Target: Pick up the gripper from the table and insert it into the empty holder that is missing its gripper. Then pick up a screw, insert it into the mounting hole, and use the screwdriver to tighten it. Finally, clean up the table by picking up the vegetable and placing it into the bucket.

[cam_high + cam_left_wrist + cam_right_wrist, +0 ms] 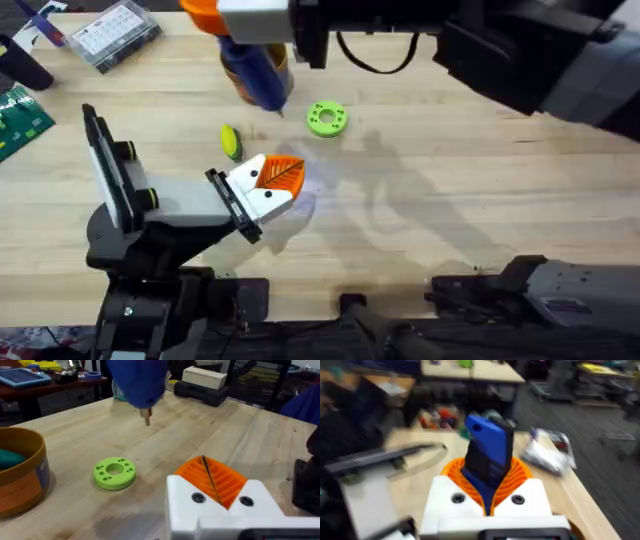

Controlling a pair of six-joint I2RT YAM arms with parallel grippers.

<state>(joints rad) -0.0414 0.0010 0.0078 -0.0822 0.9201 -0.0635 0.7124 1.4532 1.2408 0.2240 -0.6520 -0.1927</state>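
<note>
My right gripper [248, 38] reaches across the far side of the table, shut on the blue screwdriver [256, 78], whose blue body sits between the orange pads [520, 477]. The screwdriver tip [146, 417] hangs above the wood, left of a lime-green disc [326, 118] with small holes. The yellow-green vegetable [231, 140] lies on the table just beyond my left gripper [284, 177]. That gripper's orange pads [227, 480] are pressed together, with nothing visibly held. The orange-brown bucket [20, 475] holds a teal piece and stands behind the screwdriver. The loose gripper, holder and screw are out of view.
A clear plastic parts box [112, 35] sits at the far left. A green circuit board [20, 120] lies at the left edge. Bare wood stretches across the middle and right of the table [480, 190].
</note>
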